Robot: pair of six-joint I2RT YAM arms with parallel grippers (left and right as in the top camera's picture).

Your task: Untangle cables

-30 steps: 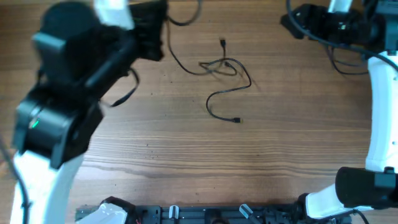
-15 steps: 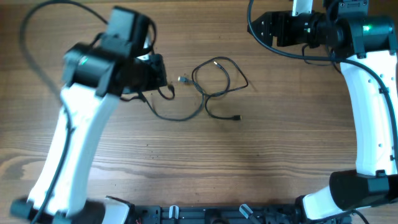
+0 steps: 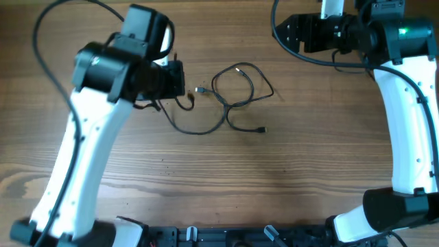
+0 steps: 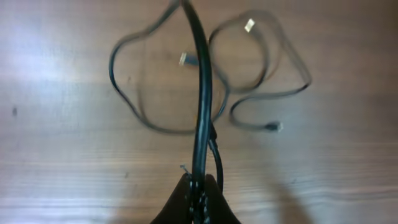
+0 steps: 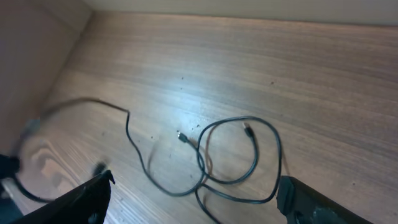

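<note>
- Table (image 3: pixel 288 178): brown wood-grain top, matte.
- Cables (image 3: pixel 228 108): thin, round black cords in loose crossing loops. They lie toward the far edge, about midway between the left and right edges.
- Small pale metal plugs (image 4: pixel 249 25) sit at the free ends.
- Left gripper (image 4: pixel 199 190): dark fingers pinched closed on one black cord, which runs away from them over the loops.
- Right gripper (image 5: pixel 196 193): fingers spread wide with nothing between them, hovering near the far right corner.
</note>
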